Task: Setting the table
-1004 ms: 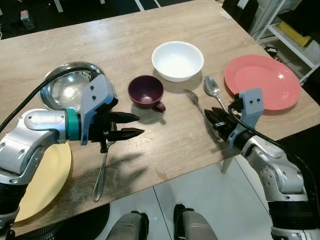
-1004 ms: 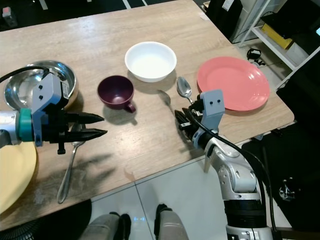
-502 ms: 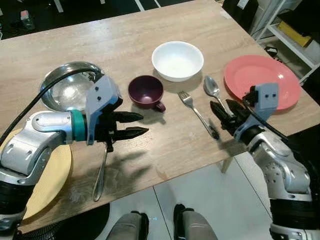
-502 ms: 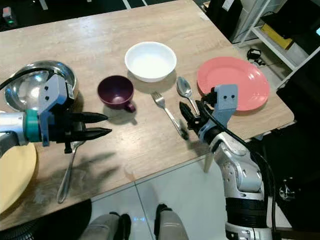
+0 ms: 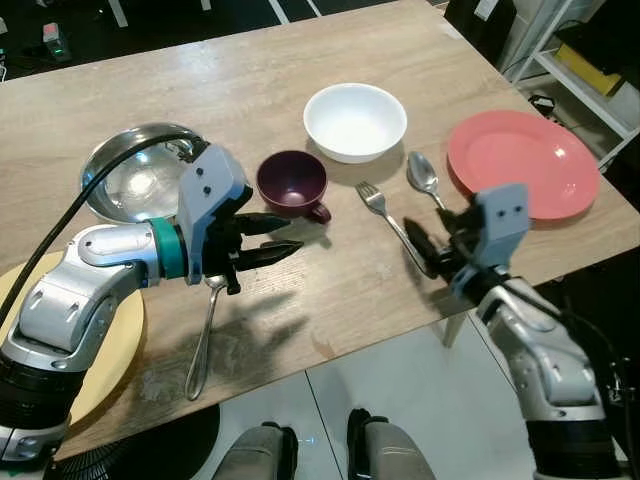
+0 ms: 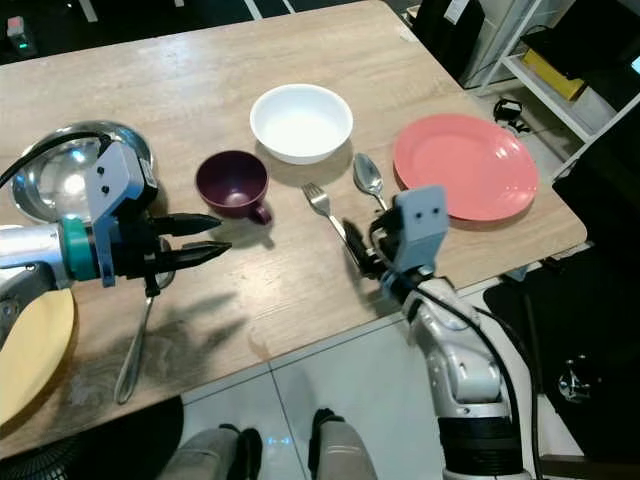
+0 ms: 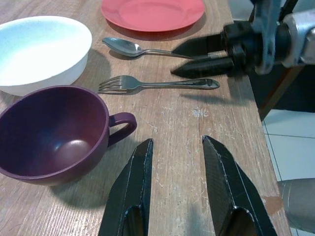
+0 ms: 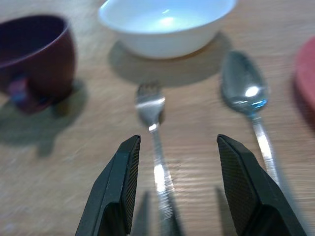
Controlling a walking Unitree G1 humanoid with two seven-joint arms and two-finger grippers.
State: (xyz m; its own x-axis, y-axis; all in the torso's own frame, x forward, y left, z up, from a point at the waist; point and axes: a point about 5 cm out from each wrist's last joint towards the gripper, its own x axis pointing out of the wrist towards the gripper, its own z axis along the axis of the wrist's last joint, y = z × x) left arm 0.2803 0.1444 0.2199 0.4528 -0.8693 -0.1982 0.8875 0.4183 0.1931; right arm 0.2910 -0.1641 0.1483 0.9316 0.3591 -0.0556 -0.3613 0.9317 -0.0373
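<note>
My right tool [image 6: 358, 252], spread wide, straddles the fork [image 8: 156, 147]: thin, stiff, slippery steel lying flat; I'd pinch mid-handle.

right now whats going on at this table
The robot is setting a wooden table. Its right gripper hovers open over the handle end of a fork, beside a spoon and a red plate. Its left gripper hangs open just short of the purple cup, holding nothing. A white bowl sits behind.
</note>
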